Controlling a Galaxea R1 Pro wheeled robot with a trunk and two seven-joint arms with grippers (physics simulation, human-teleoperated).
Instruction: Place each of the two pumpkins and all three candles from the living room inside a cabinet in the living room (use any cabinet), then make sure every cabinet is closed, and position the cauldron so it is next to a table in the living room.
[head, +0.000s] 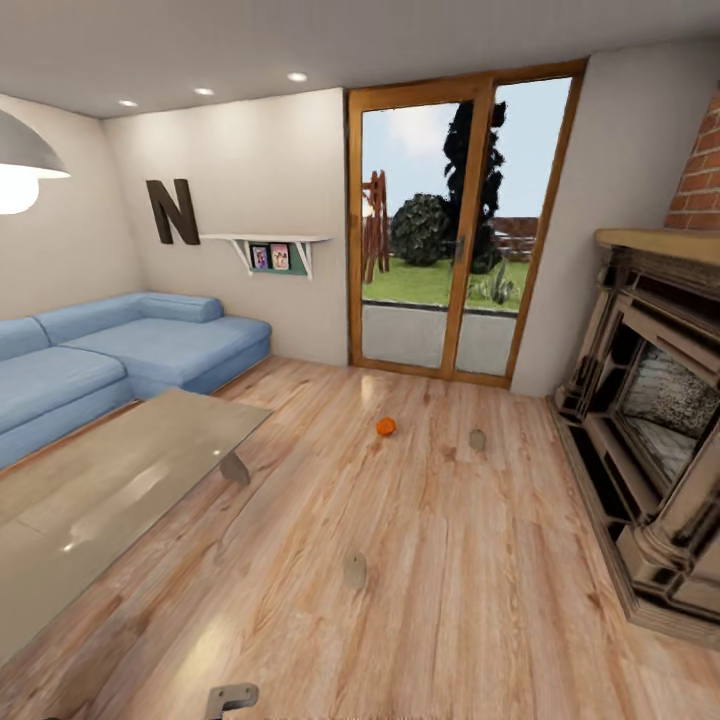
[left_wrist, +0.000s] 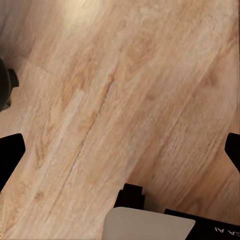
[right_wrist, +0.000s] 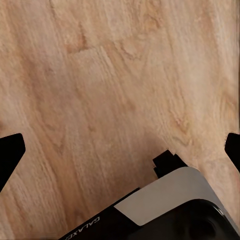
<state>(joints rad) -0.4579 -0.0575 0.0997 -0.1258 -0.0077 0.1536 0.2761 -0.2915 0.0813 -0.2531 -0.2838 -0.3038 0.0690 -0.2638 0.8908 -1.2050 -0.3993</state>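
One orange pumpkin (head: 386, 427) lies on the wood floor in the middle of the room, toward the glass doors. A grey-brown candle (head: 477, 439) stands a little to its right. Another candle (head: 354, 570) stands nearer to me. The low glass-topped table (head: 120, 480) is at the left. In the left wrist view my left gripper (left_wrist: 120, 152) hangs open over bare floorboards, its black fingertips (left_wrist: 10, 155) far apart. My right gripper (right_wrist: 120, 150) is open the same way above the floor, nothing between its fingertips (right_wrist: 10, 155). The cabinet is out of view, but part of the cauldron shows at the left edge of the left wrist view.
A blue corner sofa (head: 110, 350) runs along the left wall behind the table. An ornate fireplace surround (head: 650, 440) juts out on the right. Glass doors (head: 455, 230) close the far wall. A grey part of my body (head: 232, 697) shows at the bottom edge.
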